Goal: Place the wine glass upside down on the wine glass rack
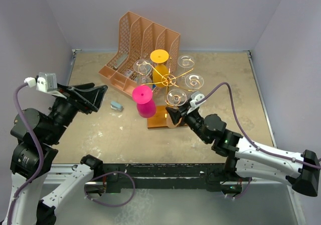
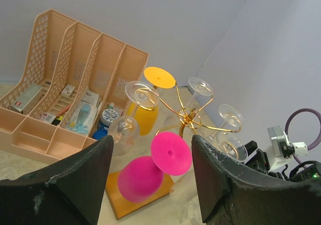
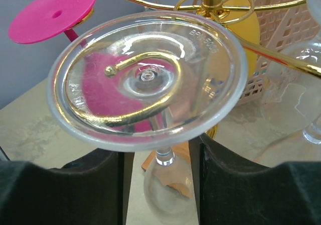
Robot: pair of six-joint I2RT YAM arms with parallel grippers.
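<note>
A clear wine glass (image 1: pixel 176 97) hangs upside down on a spiral arm of the gold wire wine glass rack (image 1: pixel 169 78), at the rack's near right. In the right wrist view its round foot (image 3: pixel 148 79) rests on the gold spiral, and its stem (image 3: pixel 164 154) and bowl hang below. My right gripper (image 1: pixel 175 113) stands open around the stem, with a gap on both sides of it, and the dark fingers (image 3: pixel 65 190) touch nothing. My left gripper (image 1: pixel 100 95) is open and empty, off to the left of the rack (image 2: pixel 189 118).
A pink glass (image 1: pixel 144 102), a yellow glass (image 1: pixel 160 67) and several clear ones hang upside down on the rack's other arms above its wooden base (image 1: pixel 159 118). A peach slotted organizer (image 1: pixel 135 44) stands behind the rack. A small grey object (image 1: pixel 117 105) lies on the table.
</note>
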